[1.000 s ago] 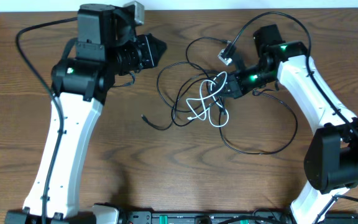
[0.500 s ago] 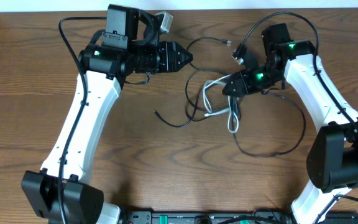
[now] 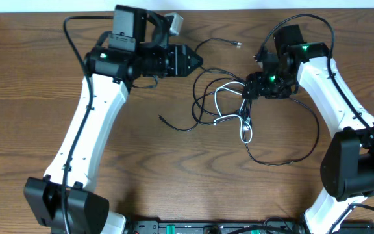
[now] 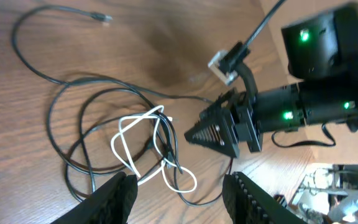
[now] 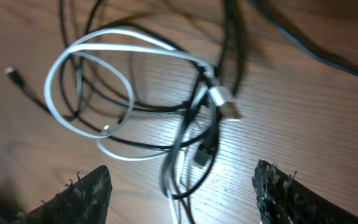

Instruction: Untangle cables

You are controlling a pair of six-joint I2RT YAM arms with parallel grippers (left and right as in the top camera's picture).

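Lowest and right of centre in the overhead frame, a wide black cable loop (image 3: 276,162) lies on the wooden table (image 3: 174,175). Just above it, at mid-table, sits the tangle: a white cable (image 3: 246,132) coiled through several black cables (image 3: 200,107), with one black plug end (image 3: 163,118) trailing off to the left. The right gripper (image 3: 249,88) hovers over the tangle's right edge with its fingers apart. The silver plug (image 5: 229,109) of the white cable and some dark strands lie on the wood ahead of it, and nothing is clamped. The left gripper (image 3: 193,62), in the upper centre-left, points toward the tangle with its fingers apart and empty. Farthest back, a small black plug (image 3: 239,44) rests near the table's top edge.
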